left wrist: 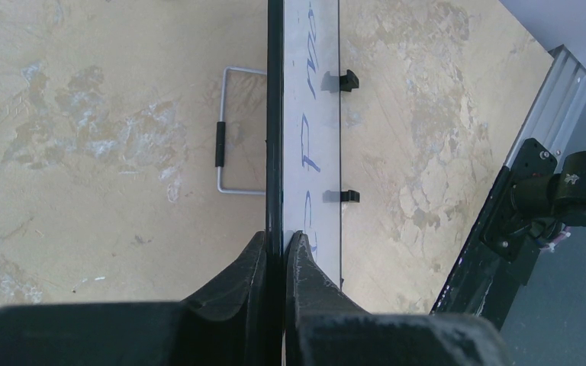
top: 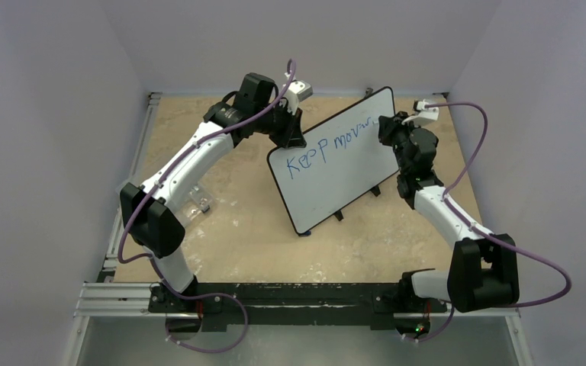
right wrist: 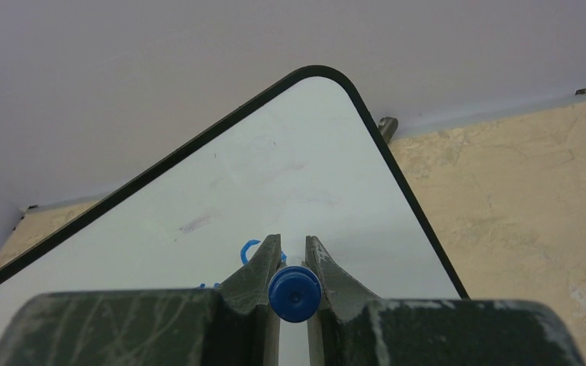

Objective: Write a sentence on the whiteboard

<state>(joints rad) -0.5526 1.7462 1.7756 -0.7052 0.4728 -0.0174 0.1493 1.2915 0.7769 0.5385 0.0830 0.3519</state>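
Note:
The whiteboard (top: 336, 171) stands tilted up on its small black feet (left wrist: 349, 196) in the middle of the table. Blue letters of the sentence (top: 326, 147) run across its upper part, reading about "Keep movin". My left gripper (top: 294, 139) is shut on the board's upper left edge; in the left wrist view its fingers (left wrist: 282, 238) pinch the black rim (left wrist: 275, 114) with the white face (left wrist: 310, 152) seen edge-on. At the end of the writing, my right gripper (top: 394, 128) is shut on a blue marker (right wrist: 294, 293). Its tip is hidden against the whiteboard (right wrist: 290, 175), beside a fresh blue stroke (right wrist: 250, 248).
A wire stand (left wrist: 233, 130) props the board from behind. A small metal piece (top: 200, 204) lies on the tan tabletop near the left arm. Aluminium rails (top: 114, 236) border the table. Lilac walls close in on three sides.

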